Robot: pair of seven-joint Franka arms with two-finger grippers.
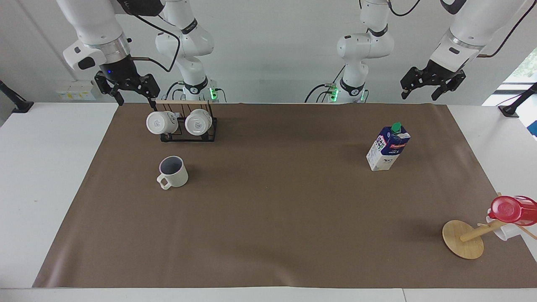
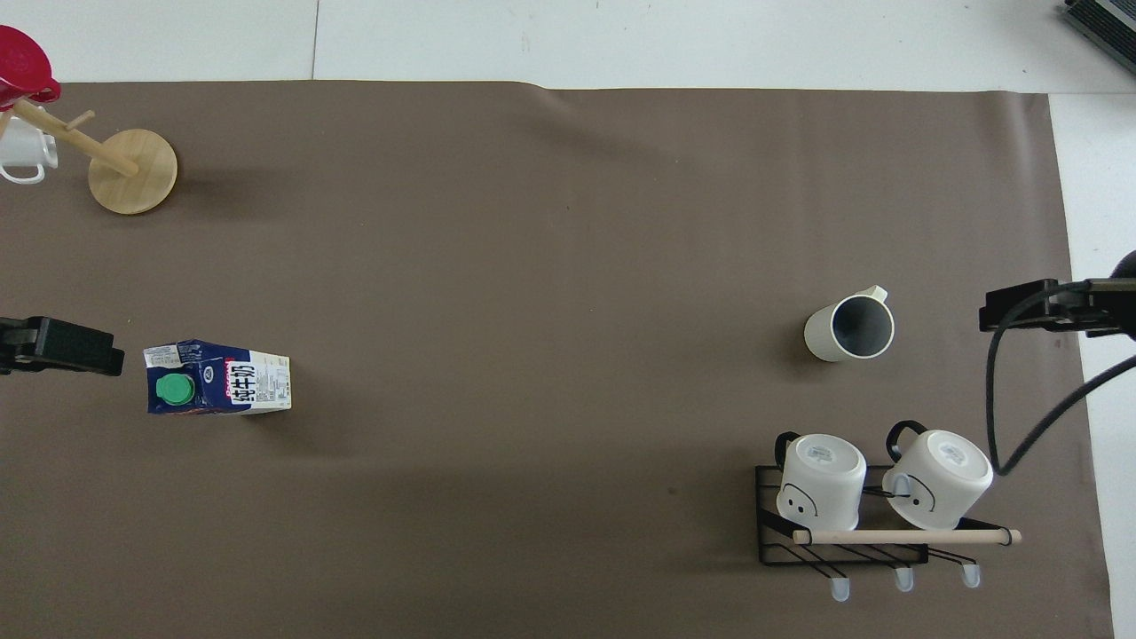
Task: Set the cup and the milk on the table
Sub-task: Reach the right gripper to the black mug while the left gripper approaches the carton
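Note:
The cream-white cup (image 1: 173, 172) stands upright on the brown mat of the table (image 1: 272, 218), handle away from the robots; it also shows in the overhead view (image 2: 849, 328). The milk carton (image 1: 388, 147) stands upright on the mat toward the left arm's end, green cap on top (image 2: 217, 389). My right gripper (image 1: 135, 95) hangs open and empty in the air over the mat's edge by the mug rack (image 2: 998, 317). My left gripper (image 1: 420, 93) (image 2: 102, 351) hangs open and empty, raised beside the milk.
A black wire rack (image 1: 182, 123) with two white mugs stands nearer to the robots than the cup. A wooden stand (image 1: 463, 239) with a red cup (image 1: 512, 209) sits at the mat's corner toward the left arm's end.

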